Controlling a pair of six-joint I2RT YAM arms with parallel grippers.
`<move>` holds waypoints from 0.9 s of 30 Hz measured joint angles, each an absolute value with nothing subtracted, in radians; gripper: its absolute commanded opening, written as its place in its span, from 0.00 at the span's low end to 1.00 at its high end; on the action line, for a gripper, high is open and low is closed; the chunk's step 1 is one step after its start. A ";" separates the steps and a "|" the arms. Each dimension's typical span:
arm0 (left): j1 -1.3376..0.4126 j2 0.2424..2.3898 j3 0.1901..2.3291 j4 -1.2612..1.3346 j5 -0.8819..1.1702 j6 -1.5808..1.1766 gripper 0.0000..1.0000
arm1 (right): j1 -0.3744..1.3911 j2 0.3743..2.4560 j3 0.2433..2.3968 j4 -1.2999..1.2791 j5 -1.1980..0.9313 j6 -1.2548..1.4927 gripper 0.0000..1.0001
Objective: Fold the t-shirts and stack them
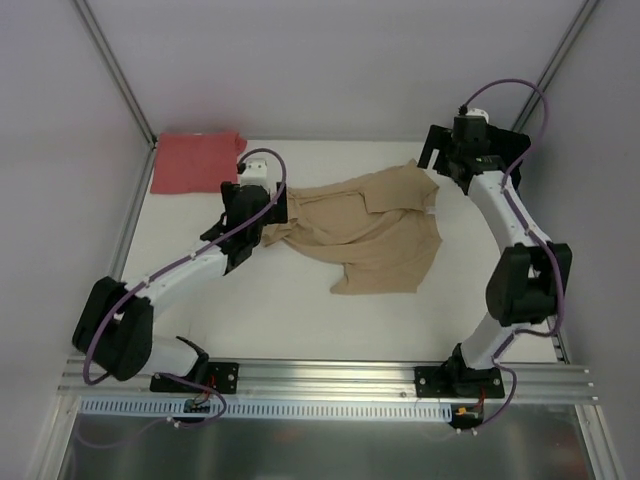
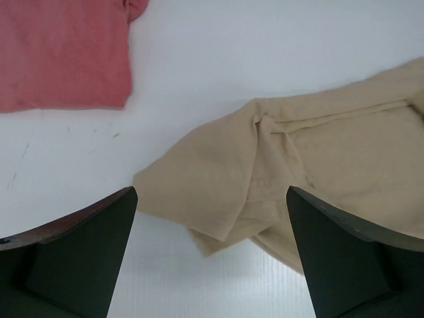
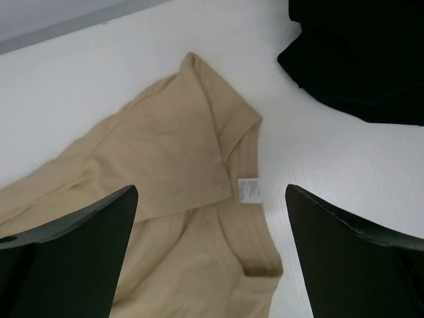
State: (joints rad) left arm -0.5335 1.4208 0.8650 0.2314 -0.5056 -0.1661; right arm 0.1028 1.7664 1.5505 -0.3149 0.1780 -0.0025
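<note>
The tan-beige t-shirt (image 1: 370,230) lies crumpled mid-table. My left gripper (image 1: 268,208) is open and empty, just above the shirt's left end; in the left wrist view (image 2: 212,265) a folded corner of the tan cloth (image 2: 305,159) lies between and beyond the fingers. My right gripper (image 1: 445,165) is open and empty over the shirt's collar end; in the right wrist view (image 3: 211,265) the collar with its white label (image 3: 249,190) lies between the fingers. The salmon-red t-shirt (image 1: 197,162) lies folded flat at the back left, also in the left wrist view (image 2: 59,53). The black t-shirt (image 3: 364,53) lies at the back right, in the right wrist view just beyond the collar.
Grey walls with metal posts (image 1: 118,70) close in the white table (image 1: 280,310) at the back and both sides. An aluminium rail (image 1: 330,375) carrying the arm bases runs along the near edge.
</note>
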 measured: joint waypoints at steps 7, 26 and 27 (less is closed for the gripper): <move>-0.580 1.077 0.727 0.171 -0.403 -0.259 0.99 | 0.217 1.392 1.219 -0.298 0.073 0.071 0.99; -0.502 1.507 0.741 0.209 -0.302 -0.354 0.67 | 0.272 1.201 0.954 -0.413 -0.014 0.110 0.99; -0.502 1.519 0.752 0.213 -0.298 -0.354 0.67 | 0.272 1.201 0.954 -0.417 -0.013 0.106 1.00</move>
